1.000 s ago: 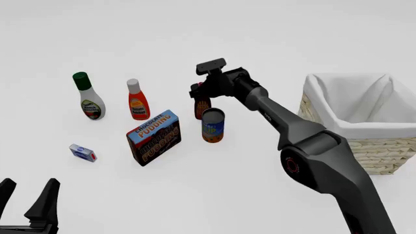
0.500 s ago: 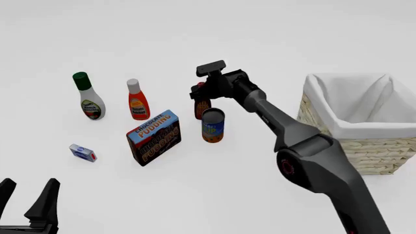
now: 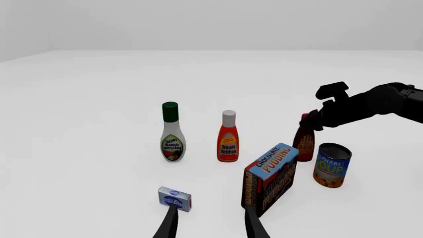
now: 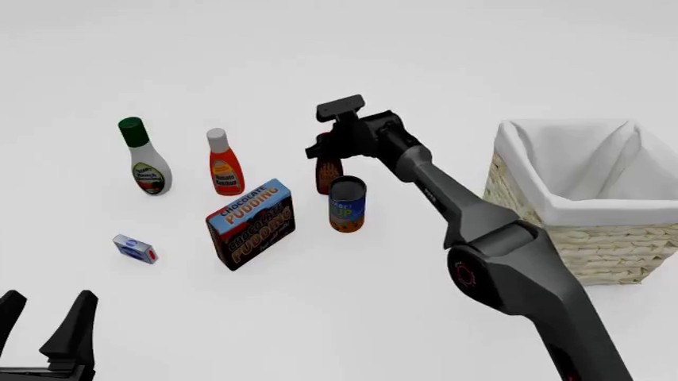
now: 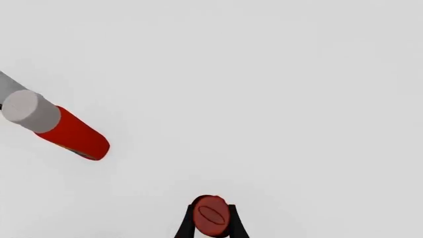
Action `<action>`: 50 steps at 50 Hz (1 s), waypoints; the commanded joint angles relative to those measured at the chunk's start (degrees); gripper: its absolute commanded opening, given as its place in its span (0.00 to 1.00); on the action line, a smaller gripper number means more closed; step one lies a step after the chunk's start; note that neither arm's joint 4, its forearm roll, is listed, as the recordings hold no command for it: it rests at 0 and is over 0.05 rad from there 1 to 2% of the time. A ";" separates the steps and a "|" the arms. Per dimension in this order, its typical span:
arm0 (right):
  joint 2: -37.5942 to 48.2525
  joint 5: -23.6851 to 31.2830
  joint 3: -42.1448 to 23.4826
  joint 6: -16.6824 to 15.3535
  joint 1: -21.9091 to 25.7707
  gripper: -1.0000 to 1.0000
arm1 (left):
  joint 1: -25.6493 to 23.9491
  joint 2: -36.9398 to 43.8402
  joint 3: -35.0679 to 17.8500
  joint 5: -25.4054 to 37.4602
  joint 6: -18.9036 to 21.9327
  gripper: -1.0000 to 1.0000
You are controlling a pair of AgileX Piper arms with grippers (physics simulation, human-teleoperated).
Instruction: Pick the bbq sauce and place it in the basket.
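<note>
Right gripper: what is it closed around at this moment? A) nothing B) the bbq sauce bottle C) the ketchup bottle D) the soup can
B: in the right wrist view the right gripper has a finger on each side of the red cap of the bbq sauce, and the front view shows it at that bottle's neck.

Right claw (image 4: 324, 149) — slightly leftward (with bbq sauce (image 4: 329, 173)).

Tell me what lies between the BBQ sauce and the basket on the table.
In the front view, no object stands between the BBQ sauce and the basket; only the right arm crosses above that bare stretch of table.
</note>
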 commanded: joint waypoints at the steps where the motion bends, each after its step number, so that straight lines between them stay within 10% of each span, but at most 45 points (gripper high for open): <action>1: 0.87 0.33 -0.31 0.73 -0.26 0.00 | 0.00 0.00 0.00 0.00 0.00 1.00; 27: -3.01 3.33 -3.49 -0.58 -0.73 0.00 | 0.00 0.00 0.00 0.00 0.00 1.00; 41: 0.52 10.23 -15.54 -0.92 -0.25 0.00 | 0.00 0.00 0.00 0.00 0.00 1.00; 50: -6.41 5.77 -5.28 -1.25 -0.03 0.00 | 0.00 0.00 0.00 0.00 0.00 1.00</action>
